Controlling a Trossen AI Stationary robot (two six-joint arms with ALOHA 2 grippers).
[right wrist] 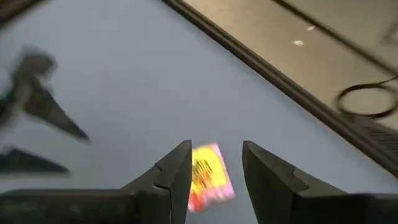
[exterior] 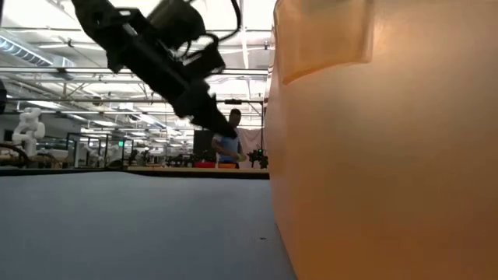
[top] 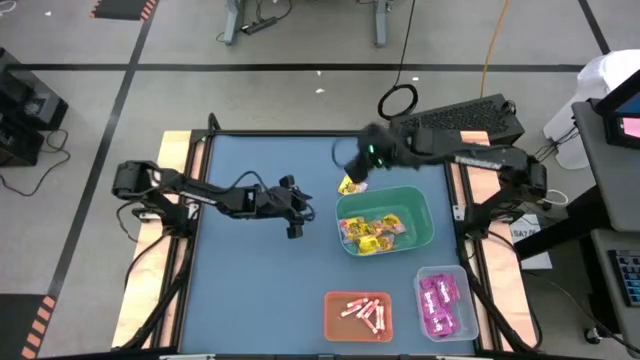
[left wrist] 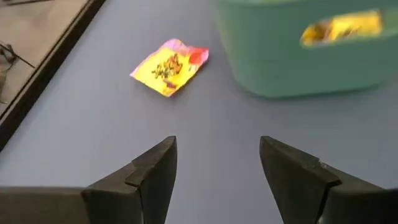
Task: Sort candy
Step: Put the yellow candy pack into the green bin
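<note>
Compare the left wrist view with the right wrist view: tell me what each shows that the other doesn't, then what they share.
Only the left wrist view shows the green bin with yellow candy inside, and the left gripper, open over bare mat.

Only the right wrist view shows the right gripper, open, with the packet between its fingers, and the other arm, blurred, off to one side.

Both show the loose yellow packet lying on the blue mat outside the bin.
</note>
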